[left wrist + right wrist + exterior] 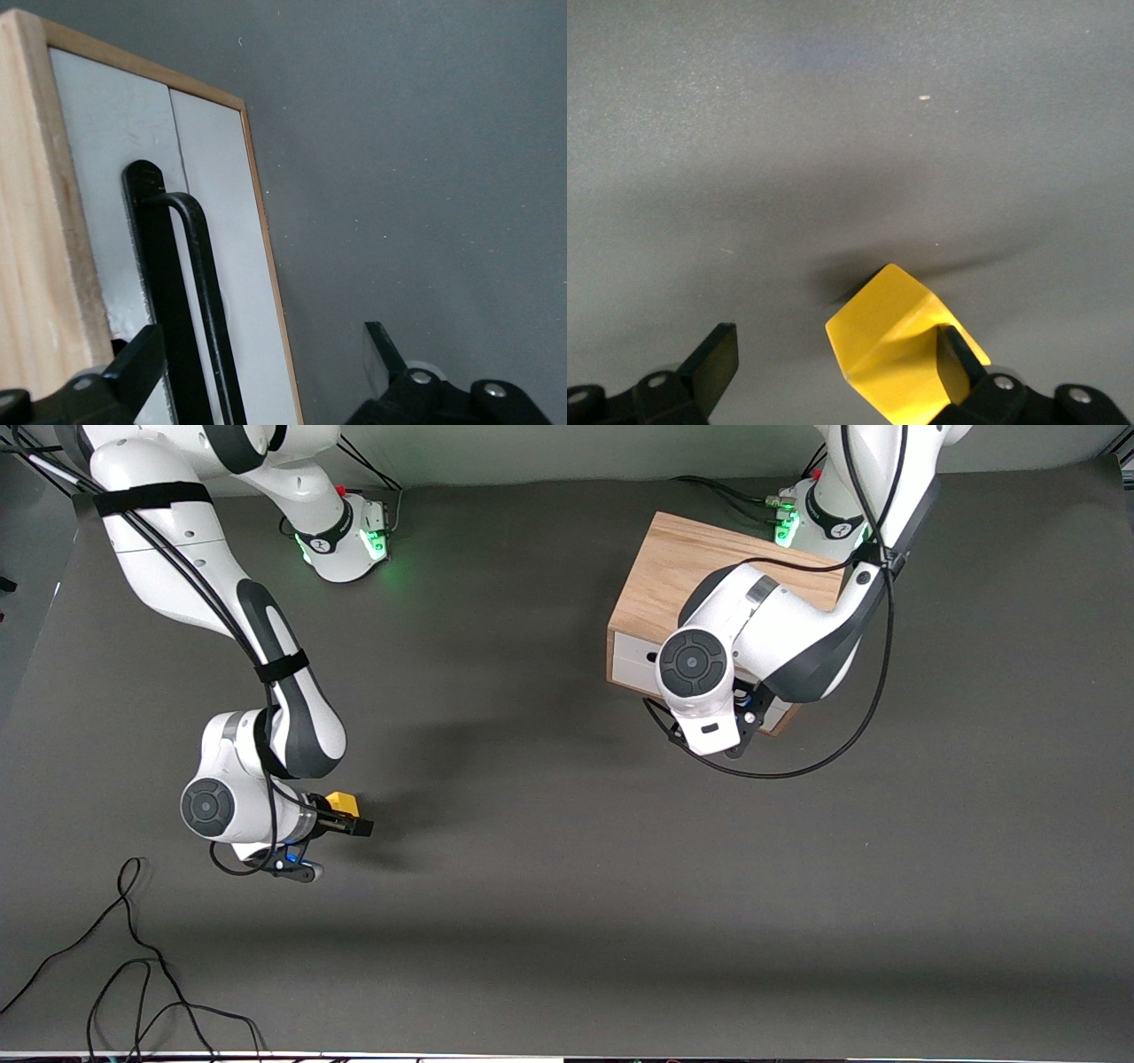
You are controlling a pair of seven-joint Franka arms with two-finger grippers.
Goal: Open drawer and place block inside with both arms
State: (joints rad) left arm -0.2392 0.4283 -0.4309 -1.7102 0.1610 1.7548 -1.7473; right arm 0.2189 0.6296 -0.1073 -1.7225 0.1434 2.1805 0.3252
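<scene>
A dark grey table (549,886) seen from above, with two white robot arms reaching over it from their green-lit bases along one edge.

Toward the left arm's end of the table, close to the edge where the bases stand, sits a light oak cabinet (673,567). Its drawer (213,221) has a white front with a black wire handle (199,292), and the front sits flush in the wooden frame, so the drawer is closed. The left gripper (257,372) is right at the drawer front, its arm bent over the cabinet and hiding much of the front in the view from above. In the left wrist view its jaws are spread apart: one finger lies just beside the handle, the other is out over bare table past the cabinet's edge. Nothing is held between them, and whether the near finger touches the handle cannot be told.

Toward the right arm's end, well away from the cabinet and nearer the front camera, a small yellow block (343,802) lies on the table. The right gripper (347,819) is a little above the block with its jaws wide apart. In the right wrist view the block (899,345) sits turned at an angle below the fingers, nearer one finger (957,363) than the other, not clamped.

A loose black cable (133,957) curls on the table near the corner closest to the front camera at the right arm's end.
</scene>
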